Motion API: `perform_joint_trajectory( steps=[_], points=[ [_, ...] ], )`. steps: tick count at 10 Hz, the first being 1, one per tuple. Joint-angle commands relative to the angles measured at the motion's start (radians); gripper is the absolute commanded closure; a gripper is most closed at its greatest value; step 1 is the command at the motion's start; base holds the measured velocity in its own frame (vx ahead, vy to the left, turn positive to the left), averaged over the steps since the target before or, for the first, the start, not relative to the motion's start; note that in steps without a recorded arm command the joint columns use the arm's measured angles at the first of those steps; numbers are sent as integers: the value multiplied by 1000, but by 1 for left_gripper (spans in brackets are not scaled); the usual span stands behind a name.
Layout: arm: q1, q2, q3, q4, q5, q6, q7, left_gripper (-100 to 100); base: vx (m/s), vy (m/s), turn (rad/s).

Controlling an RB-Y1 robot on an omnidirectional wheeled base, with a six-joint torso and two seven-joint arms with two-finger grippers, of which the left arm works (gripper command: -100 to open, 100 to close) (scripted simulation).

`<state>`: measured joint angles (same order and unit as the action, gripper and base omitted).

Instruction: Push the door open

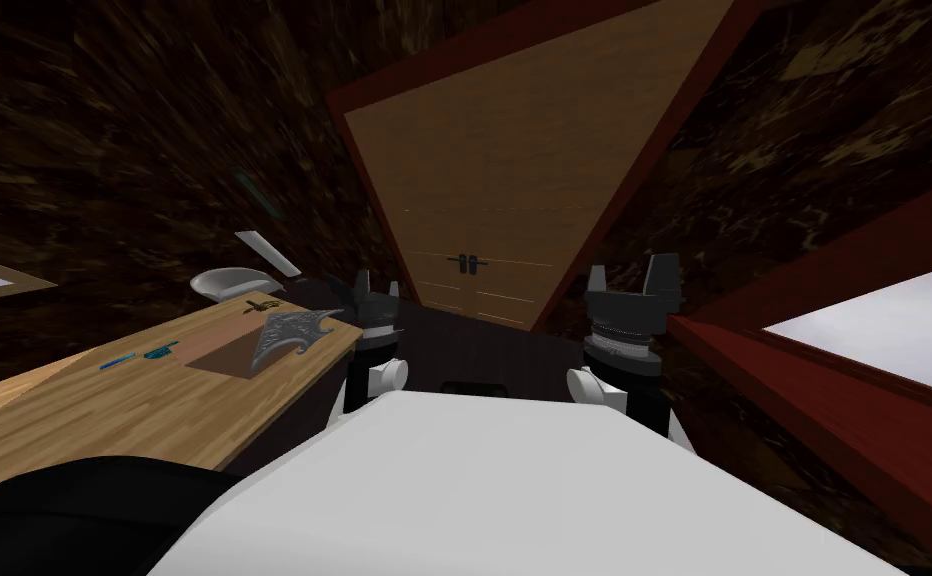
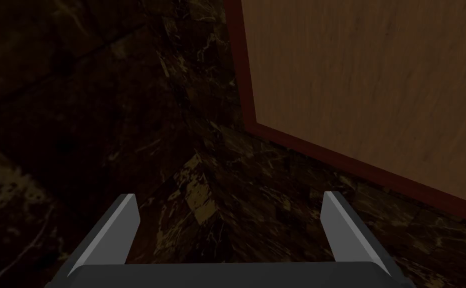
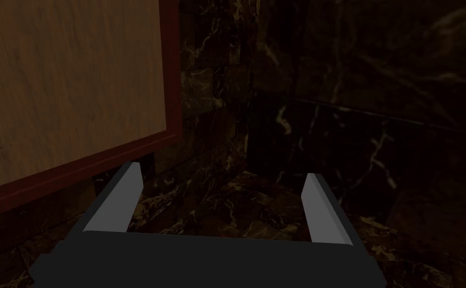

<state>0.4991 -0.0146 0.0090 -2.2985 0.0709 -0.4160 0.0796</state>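
— Straight ahead: wooden door [image 1: 524, 170] in a dark red frame [image 2: 238, 60], closed, dark handles [image 1: 469, 264] at its middle.
— Left pincer [image 1: 376, 287] spread, empty, pointing at dark marble wall [image 2: 102, 100] beside the frame. Right pincer [image 1: 631, 272] spread too, holding nothing.

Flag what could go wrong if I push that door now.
1. The left gripper and right gripper stand open, aimed at the dark wall beside the door; thin fingers could catch its red frame.
2. The desk sits close beside the left gripper; driving forward may clip its corner.
3. The door looks shut, with handles at its seam; it might be latched.
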Motion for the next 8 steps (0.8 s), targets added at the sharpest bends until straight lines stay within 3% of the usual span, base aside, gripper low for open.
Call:
perform_joint_trajectory(
  steps=[1, 4, 8],
  points=[
    [-26, 8, -1, 43, -1, -2, 0, -100, 92, 38, -22],
    [-63, 18, -3, 104, -2, -4, 1, -100, 64, 11, -12],
    [-134, 35, -7, 219, -4, -9, 2, -100, 72, 19, -18]
  ],
)
